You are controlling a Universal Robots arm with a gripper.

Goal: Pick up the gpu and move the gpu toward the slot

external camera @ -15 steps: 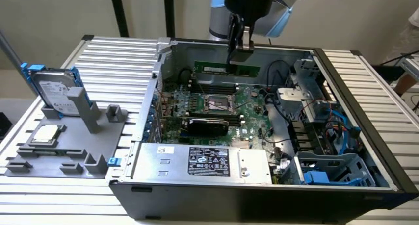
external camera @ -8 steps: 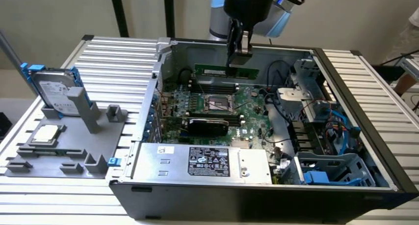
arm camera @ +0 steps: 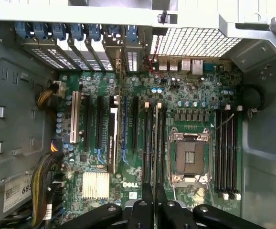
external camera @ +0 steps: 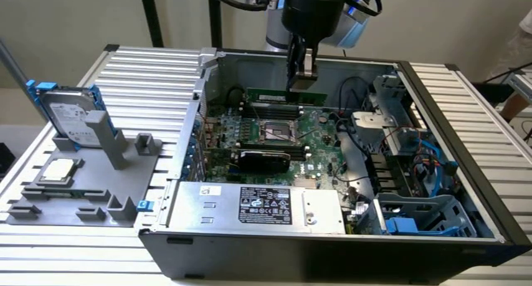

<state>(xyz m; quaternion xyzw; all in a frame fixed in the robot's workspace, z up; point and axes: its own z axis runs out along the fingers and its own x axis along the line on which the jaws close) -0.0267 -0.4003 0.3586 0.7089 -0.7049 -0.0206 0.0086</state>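
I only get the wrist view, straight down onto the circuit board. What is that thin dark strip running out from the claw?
Observer: A card seen edge-on. In the exterior view the gripper is shut on a memory module, whose broad face is green.
Operator: Is it plugged in?
Observer: It doesn't look so. It seems to hang clear of the board, above the memory slots.
Operator: Is there anything outside the computer?
Observer: A hard drive with blue rails stands upright in a grey holder, at the exterior view's left.
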